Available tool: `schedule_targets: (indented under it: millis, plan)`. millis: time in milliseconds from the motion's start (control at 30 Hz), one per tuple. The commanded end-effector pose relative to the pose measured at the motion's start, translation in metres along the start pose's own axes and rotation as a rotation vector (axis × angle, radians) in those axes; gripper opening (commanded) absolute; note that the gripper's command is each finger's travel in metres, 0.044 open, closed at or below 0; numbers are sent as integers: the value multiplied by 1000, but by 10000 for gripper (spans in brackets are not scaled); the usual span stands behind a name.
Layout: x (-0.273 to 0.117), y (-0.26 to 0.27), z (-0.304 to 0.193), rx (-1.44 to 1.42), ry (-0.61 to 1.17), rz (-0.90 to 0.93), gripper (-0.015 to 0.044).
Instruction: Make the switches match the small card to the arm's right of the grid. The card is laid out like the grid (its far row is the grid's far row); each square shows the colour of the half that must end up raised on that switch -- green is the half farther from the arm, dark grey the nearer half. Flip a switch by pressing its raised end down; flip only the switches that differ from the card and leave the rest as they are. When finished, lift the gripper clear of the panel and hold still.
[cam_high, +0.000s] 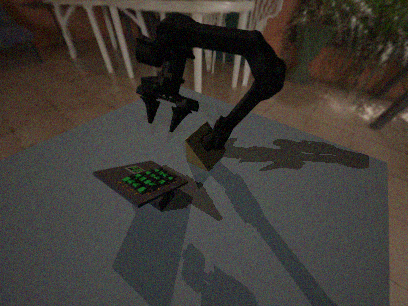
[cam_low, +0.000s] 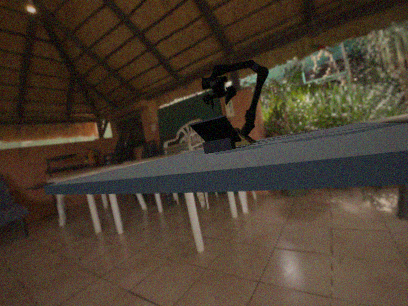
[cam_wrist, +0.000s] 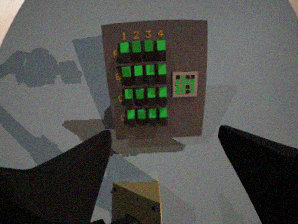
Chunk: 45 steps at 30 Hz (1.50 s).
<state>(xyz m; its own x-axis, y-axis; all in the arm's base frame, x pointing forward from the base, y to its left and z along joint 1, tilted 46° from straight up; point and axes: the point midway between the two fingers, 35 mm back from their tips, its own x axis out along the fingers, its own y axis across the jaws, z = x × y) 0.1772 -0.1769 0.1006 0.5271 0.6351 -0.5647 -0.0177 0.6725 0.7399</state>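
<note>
The tilted brown panel (cam_high: 112, 175) (cam_low: 215, 129) (cam_wrist: 187, 45) bears four rows of switches with green far halves and dark near halves. In the wrist view some green halves look brighter than others, such as the bright A1 switch (cam_wrist: 124, 47) and the duller A2 switch (cam_wrist: 136, 47); which ends are raised is hard to tell. The small card (cam_wrist: 174, 85) (cam_high: 134, 169) is right of the grid, mostly green, with dark squares in its far row and toward its lower right; its details are blurred. My gripper (cam_high: 162, 126) (cam_wrist: 166, 134) is open and empty, high above the panel's near side.
The arm's yellowish base (cam_high: 200, 150) (cam_wrist: 137, 200) stands on the blue-grey table (cam_high: 325, 215) (cam_low: 300, 150) just behind the panel's near edge. Shadows of the arm and panel fall across the table.
</note>
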Motion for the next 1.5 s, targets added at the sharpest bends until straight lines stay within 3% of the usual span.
schedule_targets:
  millis: [0, 267, 467, 633, 1467]
  plan:
    - [2, 0, 2, 0, 1, -3, 374]
    - [82, 9, 69, -29, -8, -34, 164]
    - [90, 13, 74, -33, -11, -28, 6]
    - [125, 12, 76, -34, 14, -27, 0]
    - [148, 12, 77, -35, 13, -26, 0]
